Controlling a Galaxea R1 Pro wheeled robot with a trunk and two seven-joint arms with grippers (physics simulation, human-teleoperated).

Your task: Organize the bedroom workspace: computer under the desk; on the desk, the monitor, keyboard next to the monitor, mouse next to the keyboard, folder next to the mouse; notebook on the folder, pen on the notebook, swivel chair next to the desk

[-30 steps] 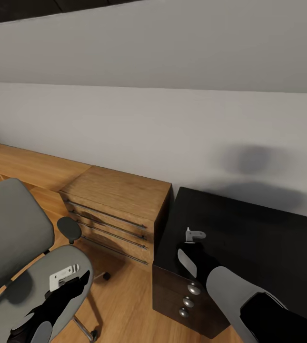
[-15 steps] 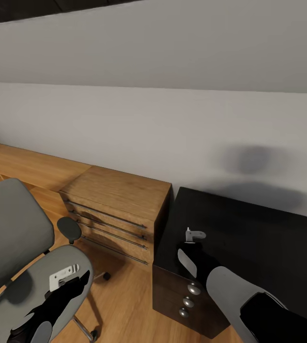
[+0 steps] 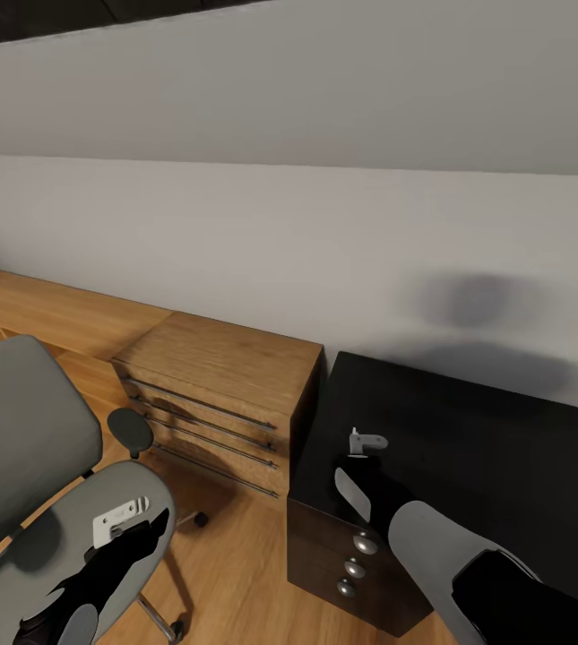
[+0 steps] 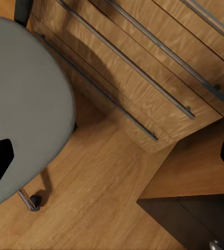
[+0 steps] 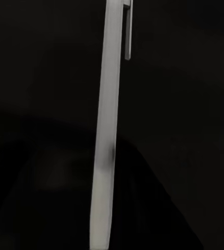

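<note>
**Both arms low over chair and cabinet**

Left gripper (image 3: 132, 537), fingers spread and empty, hangs over the swivel chair (image 3: 20, 448) seat. Wooden drawer chest (image 3: 221, 394) beyond. Right gripper (image 3: 360, 457) (state unclear) above the black cabinet (image 3: 468, 430); pen (image 5: 109, 130) directly before it.

Head high; wrists close, perhaps downward

A home bedroom workspace: swivel chair (image 3: 29, 466), wooden drawer chest (image 3: 221, 394), sloped grey wall (image 3: 324, 116).
</note>
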